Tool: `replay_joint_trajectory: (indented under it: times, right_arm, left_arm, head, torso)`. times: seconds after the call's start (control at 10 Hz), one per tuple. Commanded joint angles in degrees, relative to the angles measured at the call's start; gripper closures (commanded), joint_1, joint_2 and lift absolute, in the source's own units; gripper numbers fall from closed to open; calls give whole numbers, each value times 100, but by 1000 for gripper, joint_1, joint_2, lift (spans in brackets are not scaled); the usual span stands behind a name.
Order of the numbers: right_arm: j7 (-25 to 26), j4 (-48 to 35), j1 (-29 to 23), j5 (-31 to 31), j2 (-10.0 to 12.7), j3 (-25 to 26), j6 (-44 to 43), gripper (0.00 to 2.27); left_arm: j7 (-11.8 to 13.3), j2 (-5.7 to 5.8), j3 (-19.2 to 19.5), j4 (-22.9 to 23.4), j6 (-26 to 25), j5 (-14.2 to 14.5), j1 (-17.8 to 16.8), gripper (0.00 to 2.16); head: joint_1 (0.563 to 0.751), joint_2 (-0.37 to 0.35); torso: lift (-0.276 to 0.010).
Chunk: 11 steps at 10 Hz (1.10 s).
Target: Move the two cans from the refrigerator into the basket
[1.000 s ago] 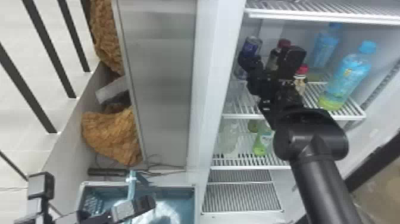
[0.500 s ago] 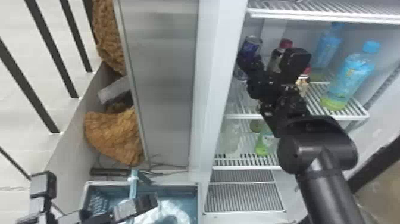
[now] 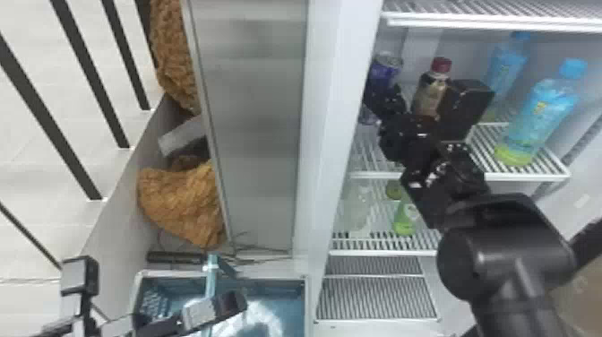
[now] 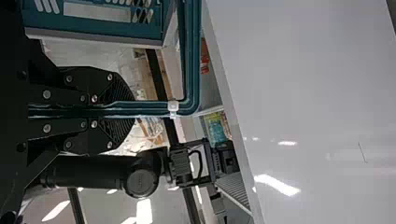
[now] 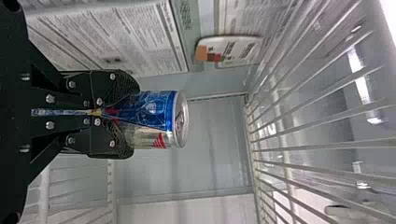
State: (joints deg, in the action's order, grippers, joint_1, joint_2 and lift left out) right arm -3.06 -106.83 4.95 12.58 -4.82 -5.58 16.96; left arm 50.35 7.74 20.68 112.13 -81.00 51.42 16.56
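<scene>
Right wrist view: the lid of a blue-and-silver can faces out past the right gripper, which has the can pinched between its fingers; in the head view those fingers cover its lower part. The can is inside the refrigerator, between two shelves. Left wrist view: the left gripper is clamped on the handle of the basket. A red-capped bottle stands just beside the can, and the refrigerator's side wall rises between can and basket.
</scene>
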Motion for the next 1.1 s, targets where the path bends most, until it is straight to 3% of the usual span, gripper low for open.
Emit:
replay_joint_trajectory:
  times: [0.0, 0.6, 1.0]
  right_arm:
    - [25, -490, -340, 68, -36, -2, 104, 1280]
    - [174, -2501, -1816, 433, -256, 10, 821, 1280]
    - [236, -3851, -3040, 650, -274, 238, 1623, 1280]
  left_arm:
    - [1, -1, 11, 2, 0, 0, -11, 1191]
    - [1, -18, 34, 2, 0, 0, -11, 1191]
    - [1, -36, 34, 2, 0, -23, 3, 1191]
  head:
    - [695, -54]
    - [695, -41]
    - [695, -38]
  torso:
    - [-31]
    - [-31]
    - [-31]
